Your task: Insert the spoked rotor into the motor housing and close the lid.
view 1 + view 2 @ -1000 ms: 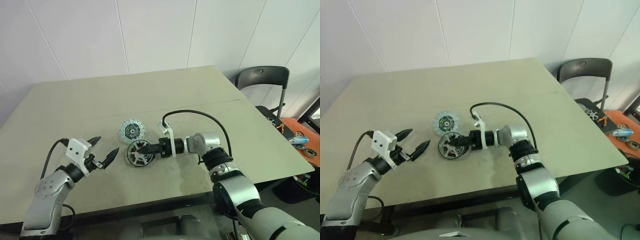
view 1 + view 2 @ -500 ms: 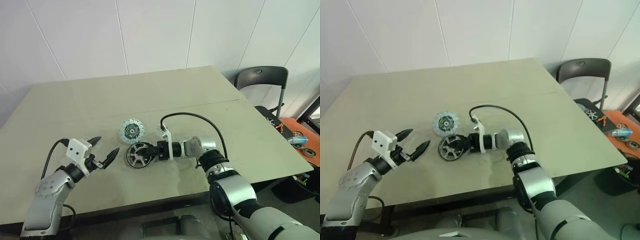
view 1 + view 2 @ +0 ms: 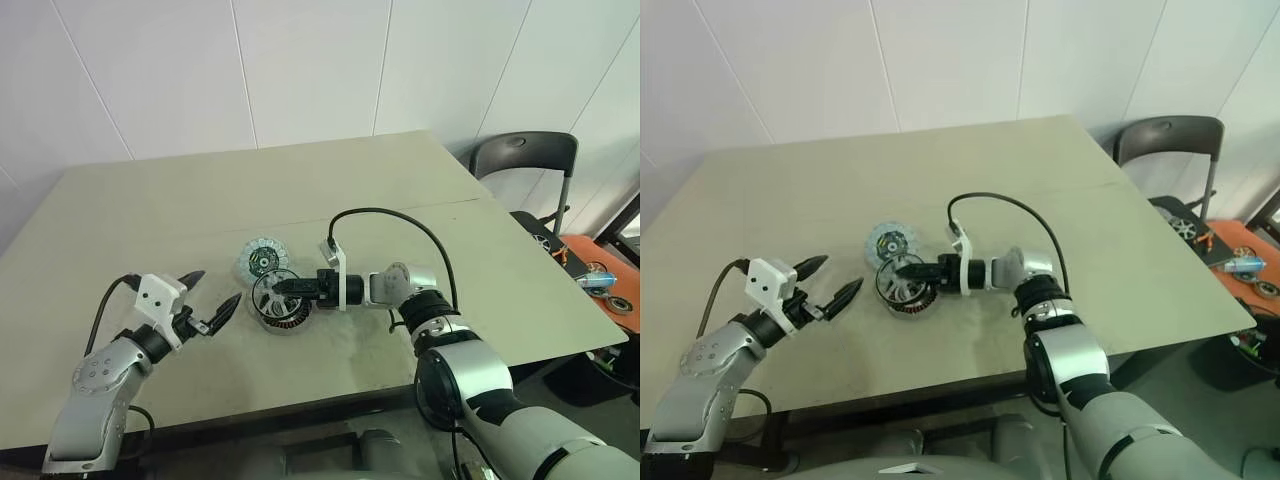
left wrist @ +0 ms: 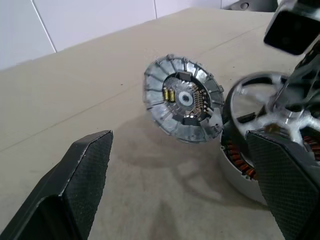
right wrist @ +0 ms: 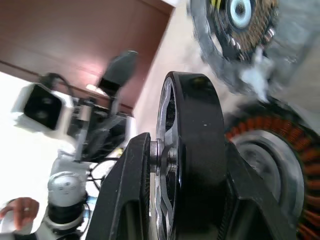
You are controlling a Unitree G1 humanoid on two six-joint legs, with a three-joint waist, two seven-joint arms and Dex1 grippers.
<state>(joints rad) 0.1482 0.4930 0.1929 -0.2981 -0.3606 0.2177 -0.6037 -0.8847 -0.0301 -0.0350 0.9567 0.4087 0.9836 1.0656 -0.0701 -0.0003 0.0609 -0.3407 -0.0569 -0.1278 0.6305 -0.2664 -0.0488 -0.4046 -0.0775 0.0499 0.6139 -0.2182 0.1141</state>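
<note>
My right gripper [image 3: 279, 287] is shut on the spoked rotor [image 3: 268, 291], a wheel with silver spokes and a dark rim. It holds the rotor at a slant, and its fingers [image 5: 131, 190] clamp the hub from both sides. Just under it on the table sits the motor housing [image 3: 283, 318], its copper windings [image 5: 272, 134] showing. The lid [image 3: 261, 261], greenish face up, sits tilted just behind them. My left gripper [image 3: 209, 297] hovers open to the left of the housing, nothing between its fingers [image 4: 84, 172].
The beige table [image 3: 150, 220] stretches wide around the parts. A black cable [image 3: 400, 220] arches over my right wrist. A dark chair [image 3: 525, 155] stands past the table's right corner, with small items on an orange surface [image 3: 600, 275] beyond.
My right gripper already held the rotor over the housing; it has since turned it a little, uncovering more of the copper windings. The left arm has stayed still.
</note>
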